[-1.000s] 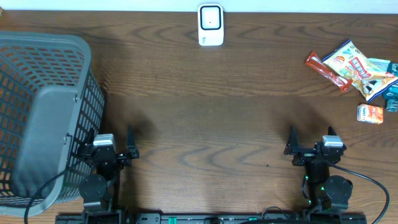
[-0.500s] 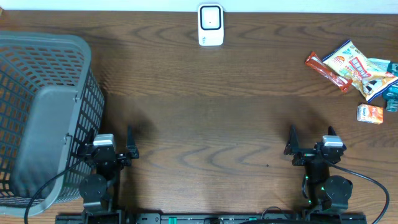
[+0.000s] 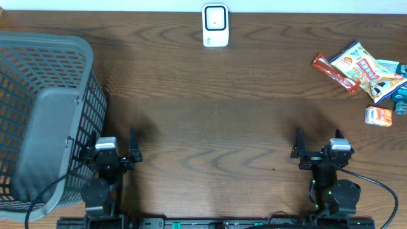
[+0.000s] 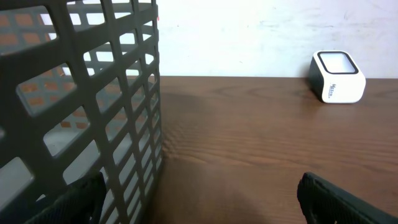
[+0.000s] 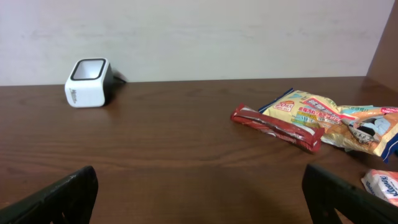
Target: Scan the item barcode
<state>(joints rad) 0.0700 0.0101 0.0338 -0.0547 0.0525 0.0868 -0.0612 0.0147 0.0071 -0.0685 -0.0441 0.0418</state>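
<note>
Snack items (image 3: 369, 73) heaped at two o'clock on the table (image 3: 241, 114) — red bar (image 5: 277, 126) nearest, lying flat and touching the pile. Scanner (image 3: 215, 25) upright at twelve o'clock, well apart. Right gripper (image 3: 316, 142) spread wide, empty; left gripper (image 3: 114, 145) likewise, beside the basket (image 3: 44, 114) at nine. Advisable: right arm, grip across the bar's narrow width — barcode face kept unobstructed.

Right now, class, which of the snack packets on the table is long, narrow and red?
The red snack bar wrapper, at the left edge of the pile. The yellow packet beside it is broad, and the small orange packet lies apart, nearer the robot.
</note>
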